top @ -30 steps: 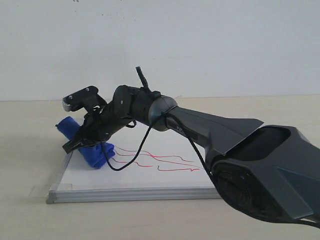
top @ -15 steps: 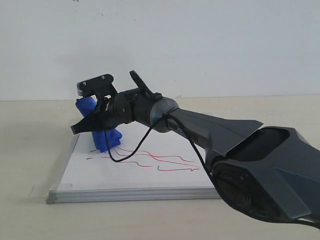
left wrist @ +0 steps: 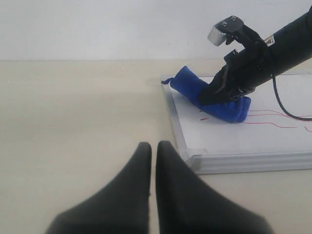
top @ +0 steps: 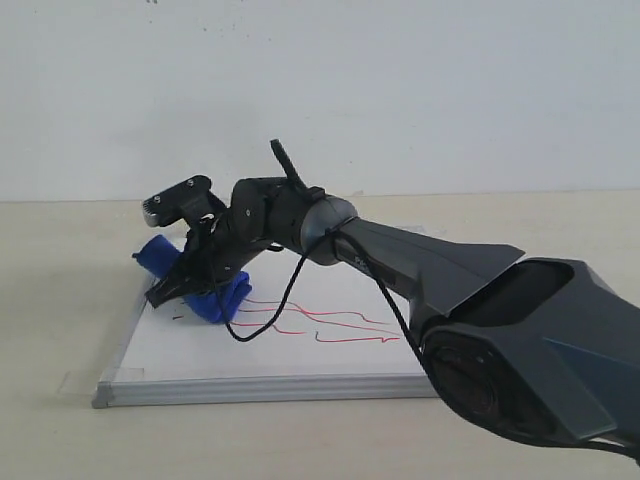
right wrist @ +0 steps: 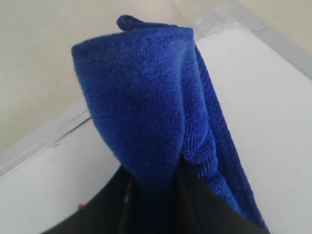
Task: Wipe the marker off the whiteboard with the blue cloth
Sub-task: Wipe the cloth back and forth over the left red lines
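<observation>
- Grips a fold of the thick, soft royal-blue microfibre cloth (top: 222, 300) in the right gripper (top: 183, 283), jaws clamped onto it.
- Rests that cloth, as far as can be told, on the square white board with the thin silver-grey frame (top: 200, 355), at the board's 10 o'clock corner in the exterior view, one end poking out past the frame.
- Shows thin wavy red and dark-red marker lines (top: 330, 325) running from the cloth toward 3 o'clock.
- Hangs the left gripper (left wrist: 153, 146) over the beige tabletop (left wrist: 73, 122), apart from the board, fingers drawn together on nothing.
- Looks like the wiping step itself, early on, with most of the lines unwiped.
- Calls next for a firm drag of the cloth toward 3 o'clock along the lines, pressed flat, with the grip tight enough to stop the cloth slipping.
</observation>
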`<state>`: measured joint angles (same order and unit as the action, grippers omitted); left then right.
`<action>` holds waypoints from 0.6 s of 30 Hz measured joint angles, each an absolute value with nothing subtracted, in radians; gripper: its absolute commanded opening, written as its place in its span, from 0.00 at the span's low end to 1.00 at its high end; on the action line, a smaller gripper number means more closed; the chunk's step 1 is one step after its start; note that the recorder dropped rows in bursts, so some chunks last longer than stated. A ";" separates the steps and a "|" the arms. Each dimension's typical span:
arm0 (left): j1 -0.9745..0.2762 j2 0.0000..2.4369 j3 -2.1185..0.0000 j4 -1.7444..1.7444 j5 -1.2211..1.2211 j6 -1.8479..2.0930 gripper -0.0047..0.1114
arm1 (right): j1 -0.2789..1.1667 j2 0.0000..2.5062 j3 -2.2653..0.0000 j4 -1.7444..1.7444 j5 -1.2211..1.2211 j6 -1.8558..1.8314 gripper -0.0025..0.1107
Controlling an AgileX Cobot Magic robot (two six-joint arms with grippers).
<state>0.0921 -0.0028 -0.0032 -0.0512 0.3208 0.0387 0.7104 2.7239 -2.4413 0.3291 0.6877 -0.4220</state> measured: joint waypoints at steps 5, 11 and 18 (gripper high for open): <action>0.092 -0.003 -0.003 -0.051 0.321 0.039 0.07 | 0.736 2.711 -2.443 0.348 0.795 -0.571 0.02; 0.092 -0.003 -0.003 -0.051 0.321 0.039 0.07 | 0.707 2.720 -2.474 0.372 0.793 -0.439 0.02; 0.092 -0.003 -0.003 -0.051 0.321 0.039 0.07 | 0.631 2.748 -2.515 0.351 0.694 -0.201 0.02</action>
<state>0.0921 -0.0028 -0.0032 -0.0512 0.3208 0.0387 0.6311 2.7479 -2.5152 0.3513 0.6936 -0.2011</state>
